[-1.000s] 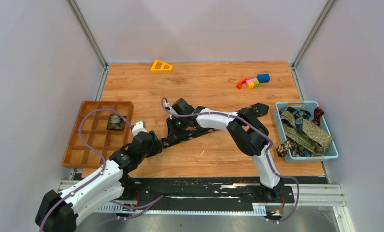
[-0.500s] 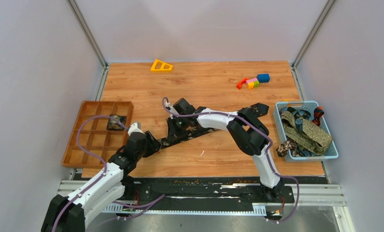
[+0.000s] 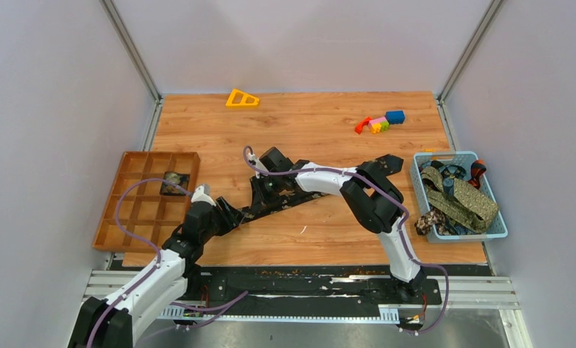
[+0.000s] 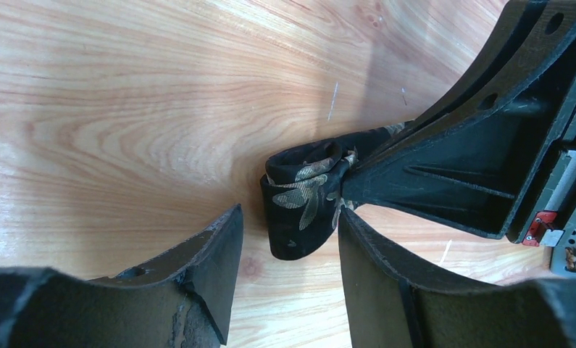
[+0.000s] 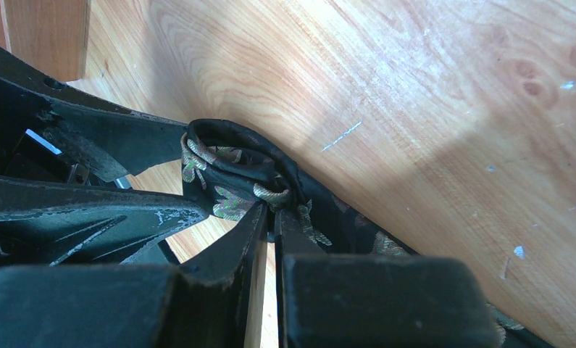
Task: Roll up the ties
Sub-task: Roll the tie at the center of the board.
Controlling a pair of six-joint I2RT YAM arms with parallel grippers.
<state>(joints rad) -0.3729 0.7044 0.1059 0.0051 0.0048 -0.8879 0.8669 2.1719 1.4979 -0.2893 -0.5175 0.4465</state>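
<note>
Since the black tie [image 4: 303, 199] looks limp and slippery, we'd grip its rolled end — left gripper [image 4: 288, 221] gapes around it, right gripper [image 5: 272, 217] pinches the fabric just beside.

No legible text, labels or numbers anywhere.

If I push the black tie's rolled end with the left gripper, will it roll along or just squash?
Probably squash: the black tie is soft fabric, its loose roll sagging between the left gripper's open fingers. It may unwind if the right gripper, shut on it, lets go. It looks light, so it could slide on the smooth table.
</note>
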